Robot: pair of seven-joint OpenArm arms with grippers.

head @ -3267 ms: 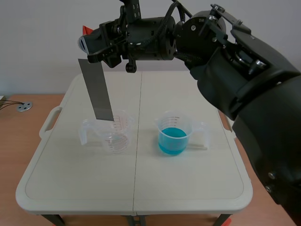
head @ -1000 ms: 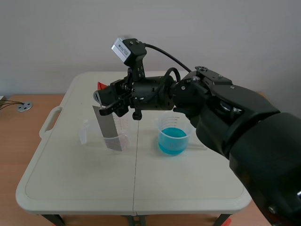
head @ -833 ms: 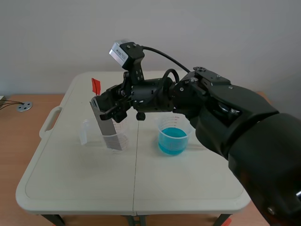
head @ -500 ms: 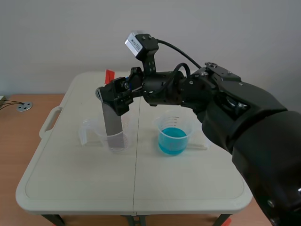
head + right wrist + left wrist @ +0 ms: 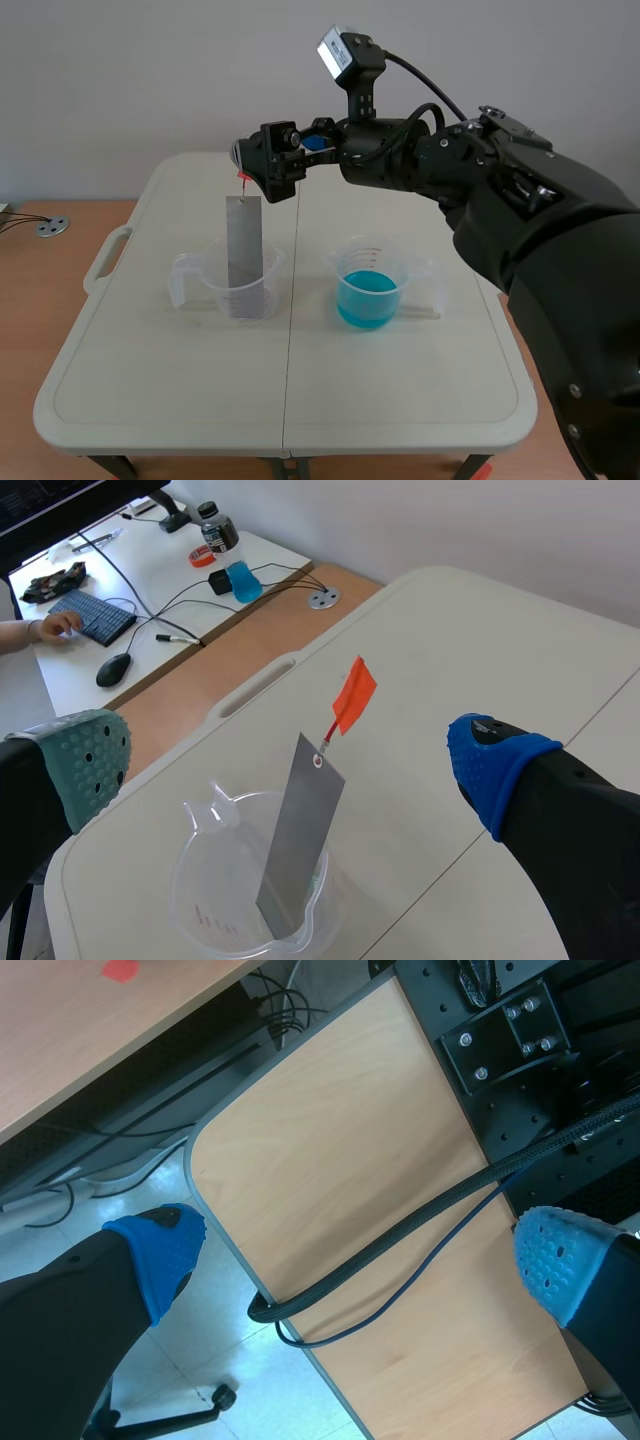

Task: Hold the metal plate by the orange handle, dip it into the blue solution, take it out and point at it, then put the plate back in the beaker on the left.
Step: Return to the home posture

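The metal plate (image 5: 244, 255) stands in the left beaker (image 5: 210, 290): job nearly done. The open, empty right tool (image 5: 268, 172) should back away.

Grey metal plate (image 5: 300, 828), orange handle (image 5: 353, 695), blue solution (image 5: 368, 298), cream table (image 5: 400, 385)

Black arm (image 5: 520, 230) w/ grey cam box (image 5: 340, 48) — blue/grey-green dotted pads (image 5: 490, 765).

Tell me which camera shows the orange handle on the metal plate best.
The right wrist view: the orange handle shows whole, standing above the top edge of the plate. The scene view shows only a red sliver of it beside the right pincer. The left wrist view shows none of it.
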